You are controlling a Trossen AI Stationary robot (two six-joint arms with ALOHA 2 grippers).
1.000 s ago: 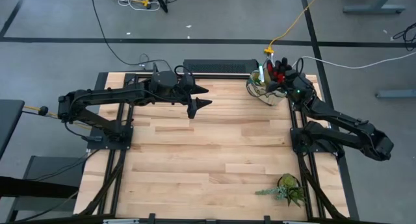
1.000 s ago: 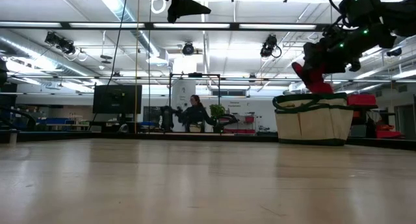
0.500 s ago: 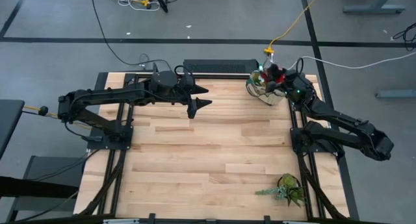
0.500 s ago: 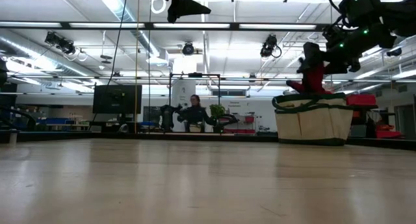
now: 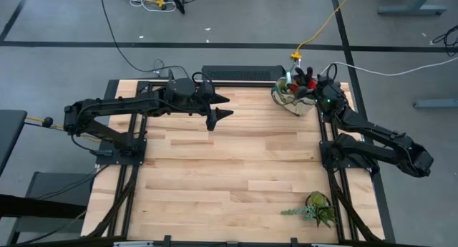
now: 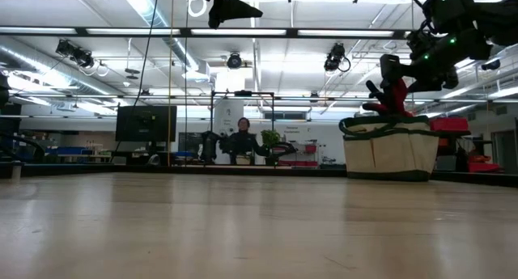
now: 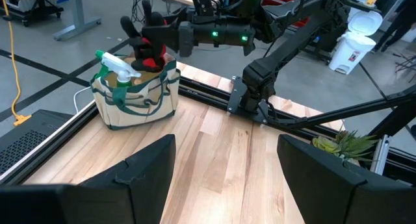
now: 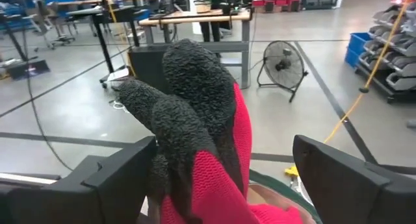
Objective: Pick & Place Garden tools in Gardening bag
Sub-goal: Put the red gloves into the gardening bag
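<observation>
The beige gardening bag with green trim [image 5: 288,98] stands at the table's far right corner and also shows in the low view [image 6: 388,148] and the left wrist view [image 7: 136,97]. Red-and-black gloves [image 8: 201,120] stick up out of its mouth, black fingers upward [image 6: 387,86]. A green-and-white spray bottle [image 7: 114,62] stands in the bag beside them. My right gripper [image 8: 224,178] is open just above the bag [image 5: 313,86], one finger on either side of the gloves. My left gripper [image 5: 223,107] is open and empty, high over the table's far middle. My right gripper's open fingers [image 8: 117,178] stand on either side of the gloves' red cuff part [image 8: 224,165]. I cannot tell whether a finger touches it. The gloves stand upright, their lower part in the bag's mouth.
A leafy green plant [image 5: 315,207] lies near the table's near right corner. The right arm's base and frame rails [image 5: 336,150] run along the right edge. The bare wooden tabletop [image 5: 229,161] lies between the arms.
The gloves have shifted and turned a little in the bag's mouth, black fingers pointing up. My left arm has kept still.
</observation>
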